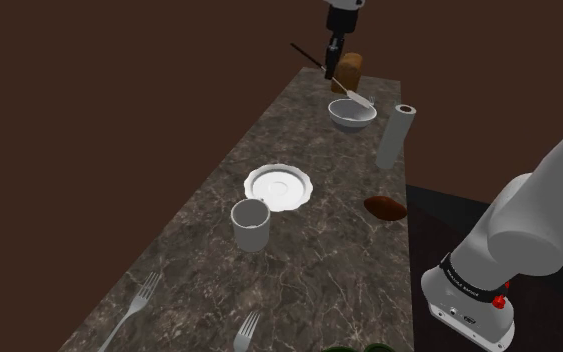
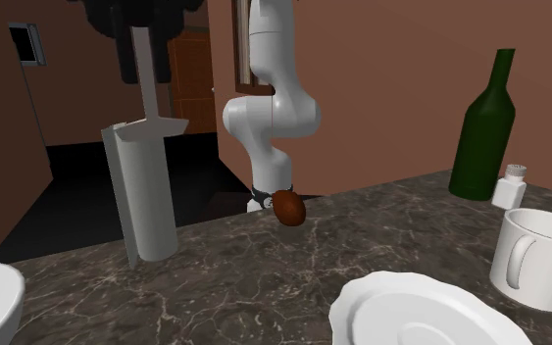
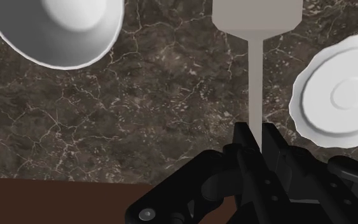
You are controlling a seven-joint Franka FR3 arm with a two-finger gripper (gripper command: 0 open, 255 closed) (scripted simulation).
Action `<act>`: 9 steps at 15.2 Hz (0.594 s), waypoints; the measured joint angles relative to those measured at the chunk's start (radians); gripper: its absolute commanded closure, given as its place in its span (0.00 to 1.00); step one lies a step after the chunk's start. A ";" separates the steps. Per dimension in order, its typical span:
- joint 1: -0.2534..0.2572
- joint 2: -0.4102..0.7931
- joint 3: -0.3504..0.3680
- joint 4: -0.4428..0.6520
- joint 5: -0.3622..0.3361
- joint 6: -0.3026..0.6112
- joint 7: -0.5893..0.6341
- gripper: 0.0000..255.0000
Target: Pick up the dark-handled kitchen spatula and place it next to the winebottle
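Black pincer (image 3: 255,135) pinched the spatula (image 3: 254,76) by its shaft, aloft over the marbled worktop (image 1: 309,270) near the bowl (image 1: 352,115), so the carry seemed in hand, next needing a sweep toward the green bottle (image 2: 484,123).

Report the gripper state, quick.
Gripper: jaws shut on the spatula, clasping its thin shaft.

Dark veined worktop (image 1: 314,262): white bowl (image 1: 352,114) far, grey upright cylinder (image 1: 396,136) beside it, scalloped plate (image 1: 278,187) mid, mug (image 1: 251,224) just nearer, brown lump (image 1: 385,208) toward the shoulder view's right, forks (image 1: 134,305) near.
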 measured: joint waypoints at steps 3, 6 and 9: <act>0.000 0.007 0.000 0.049 0.001 -0.042 0.001 1.00; 0.000 0.021 0.000 0.103 0.003 -0.082 0.001 1.00; -0.001 0.039 -0.002 0.167 0.006 -0.129 0.001 1.00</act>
